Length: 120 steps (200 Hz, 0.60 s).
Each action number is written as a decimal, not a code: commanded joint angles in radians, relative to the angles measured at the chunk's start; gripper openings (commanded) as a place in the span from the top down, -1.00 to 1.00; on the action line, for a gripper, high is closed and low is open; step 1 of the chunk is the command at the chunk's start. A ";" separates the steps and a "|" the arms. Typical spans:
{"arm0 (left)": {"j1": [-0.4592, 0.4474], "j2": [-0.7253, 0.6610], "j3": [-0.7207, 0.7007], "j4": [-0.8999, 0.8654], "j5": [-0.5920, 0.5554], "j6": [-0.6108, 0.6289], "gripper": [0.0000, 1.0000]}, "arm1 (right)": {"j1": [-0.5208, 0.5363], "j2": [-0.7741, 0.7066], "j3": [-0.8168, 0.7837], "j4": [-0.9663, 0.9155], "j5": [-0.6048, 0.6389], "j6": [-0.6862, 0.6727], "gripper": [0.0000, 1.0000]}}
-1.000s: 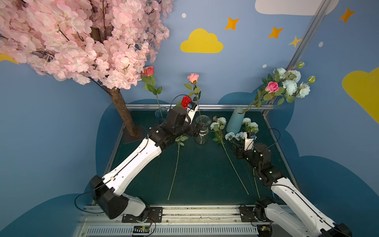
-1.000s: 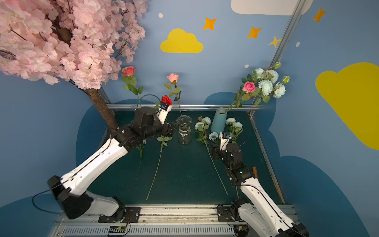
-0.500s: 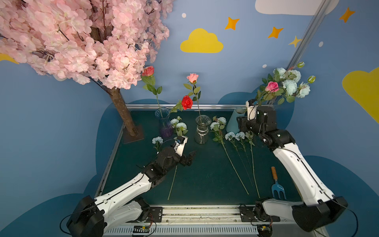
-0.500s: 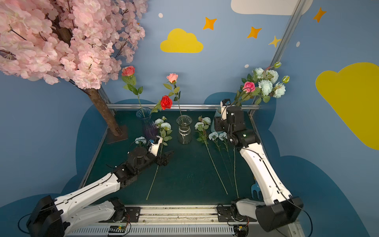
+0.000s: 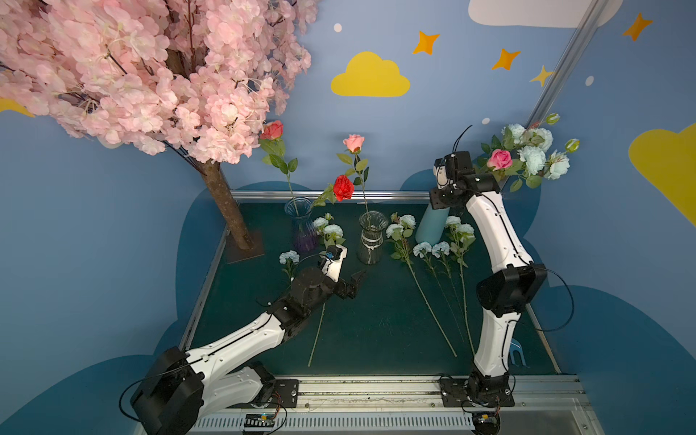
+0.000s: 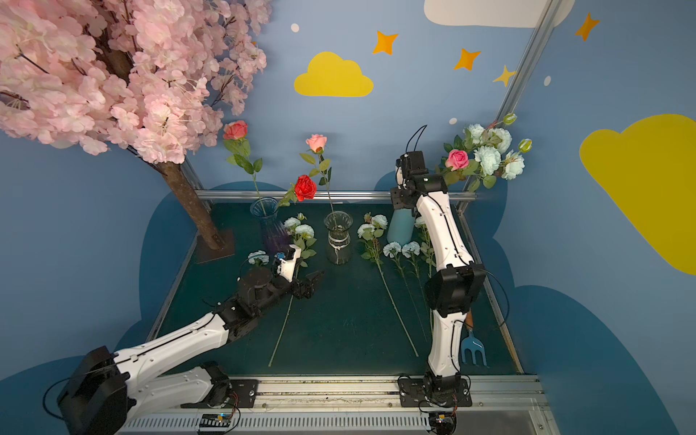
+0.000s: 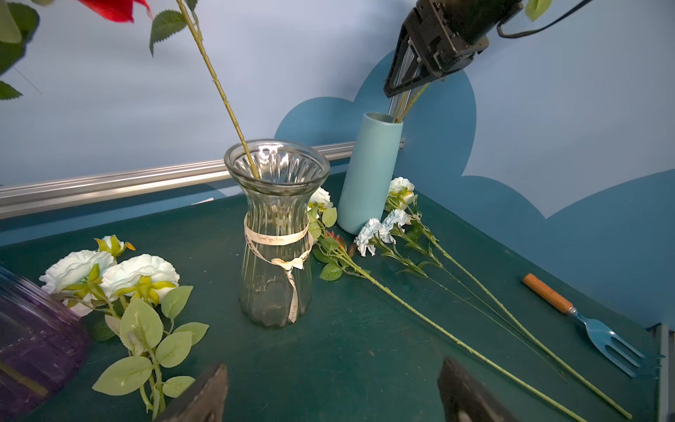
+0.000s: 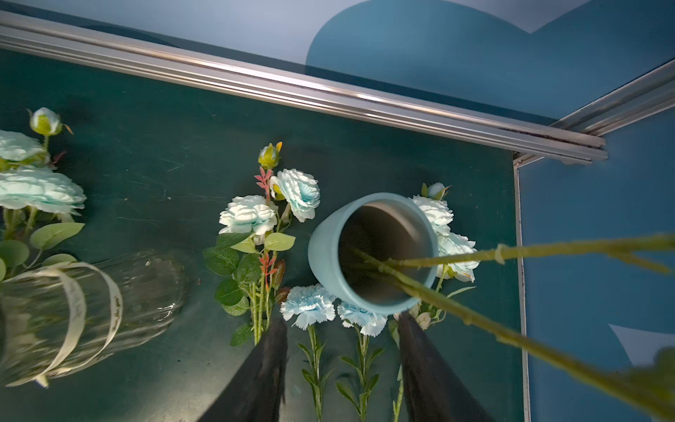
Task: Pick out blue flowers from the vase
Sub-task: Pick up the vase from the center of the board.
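The light blue vase (image 5: 433,229) stands at the back right and holds blue flowers (image 5: 534,158) with one pink rose (image 5: 499,159); their stems lean right. My right gripper (image 8: 342,319) hangs open just above the vase (image 8: 328,255) mouth, pointing down, and the stems (image 8: 475,318) pass beside its fingers, not between them. More blue flowers (image 5: 429,248) lie on the green table left of and around the vase (image 6: 399,229). My left gripper (image 7: 334,369) is open and empty, low over the table in front of the glass vase, also seen in a top view (image 5: 356,280).
A glass vase (image 5: 371,237) holds a pink rose and a purple vase (image 5: 301,226) holds red roses. Blue flowers (image 5: 327,229) lie between them. A pink blossom tree (image 5: 226,211) stands back left. A garden fork (image 6: 472,346) lies front right. Metal rails (image 5: 376,195) edge the table.
Over the last second my left arm drew back from the vases down to the table, and my right arm rose from the table to above the blue vase. Only my right arm moved much in the last half second.
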 commanded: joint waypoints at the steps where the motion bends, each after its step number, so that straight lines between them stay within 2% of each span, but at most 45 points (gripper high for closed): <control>1: -0.001 0.008 0.039 0.023 0.009 0.006 -0.80 | -0.013 0.059 0.128 -0.108 -0.034 -0.016 0.04; 55: -0.001 0.051 0.060 0.024 0.019 0.001 -0.79 | -0.034 0.144 0.189 -0.117 -0.061 -0.045 0.06; 120: -0.001 0.055 0.059 0.022 0.017 -0.002 -0.79 | -0.033 0.196 0.142 -0.140 -0.077 -0.041 0.09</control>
